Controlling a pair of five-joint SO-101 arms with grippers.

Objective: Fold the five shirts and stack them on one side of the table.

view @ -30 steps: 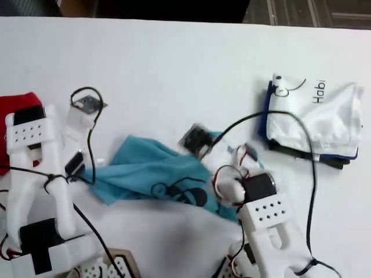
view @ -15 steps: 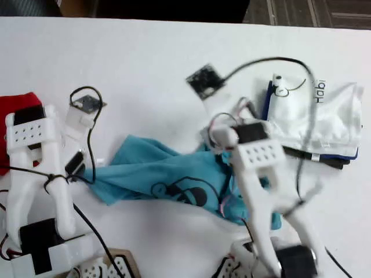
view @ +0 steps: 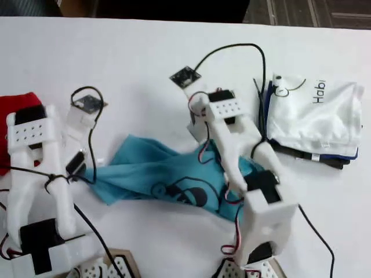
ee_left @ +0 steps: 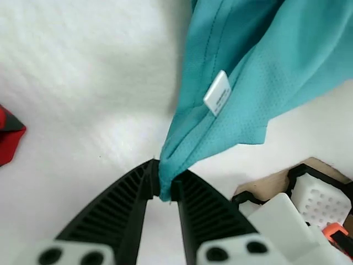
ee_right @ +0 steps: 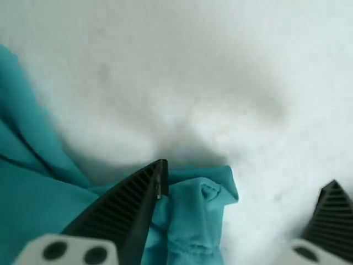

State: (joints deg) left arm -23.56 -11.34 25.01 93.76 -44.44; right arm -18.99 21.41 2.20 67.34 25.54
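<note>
The left gripper (ee_left: 164, 185) is closed tight on a pinch of the teal shirt (view: 145, 168). Its two black ribbed fingers (ee_left: 124, 207) meet on the bunched left end of the cloth, which fans out from the clamp across the white table (view: 145, 69). The right gripper (ee_right: 245, 187) stands wide open and has hold of nothing. One of its fingers (ee_right: 135, 201) touches a crumpled fold at the shirt's far right edge, and the other is well apart from the fabric, over bare table. The teal shirt lies rumpled and unfolded in the near middle of the table, stretched between the two arms, with the right arm reaching out above its right half. A small white tag (ee_left: 217, 94) is sewn into a seam of the shirt, with print too small to read. A dark line drawing (view: 185, 194) is printed on the shirt's front. At the right side sits a folded stack of three layers. The white shirt (view: 313, 116) is on top and carries dark lettering and a line drawing. A blue shirt (view: 266, 113) shows at the edges under it, and a black shirt (view: 301, 153) pokes out along the near edge. One red shirt (view: 20, 99) lies at the far left edge, partly under the left arm. That makes five shirts counted, with three of them stacked.
</note>
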